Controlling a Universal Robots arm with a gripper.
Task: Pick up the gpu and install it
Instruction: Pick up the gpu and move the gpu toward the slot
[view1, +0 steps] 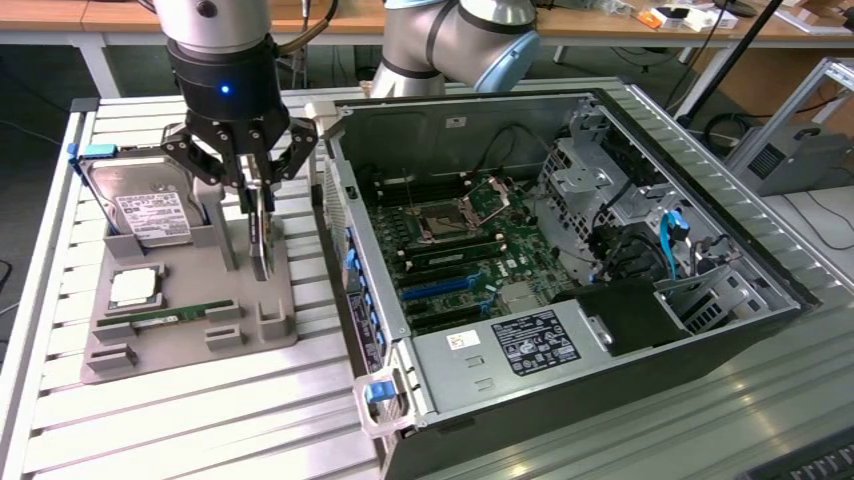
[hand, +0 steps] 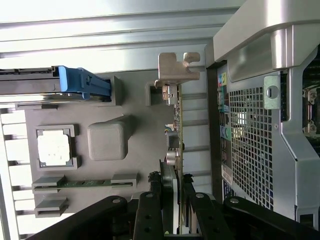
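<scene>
The gpu (view1: 262, 245) is a thin dark card standing on edge at the right side of the grey fixture tray (view1: 174, 350). My gripper (view1: 256, 195) comes down on it from above, with its black fingers on either face of the card's upper edge, shut on it. In the wrist view the gpu (hand: 176, 125) appears edge-on, with its silver bracket (hand: 175, 67) at the far end. The gripper (hand: 175, 182) clamps the near end. Whether the card's lower edge still rests on the tray I cannot tell.
On the tray lie a silver hard drive (view1: 147, 205), a CPU (view1: 134, 287) and a green memory stick (view1: 180, 315). The open computer case (view1: 747, 250) stands close on the exterior view's right of the tray, with its motherboard (view1: 441, 250) and blue slots (view1: 434, 290) exposed.
</scene>
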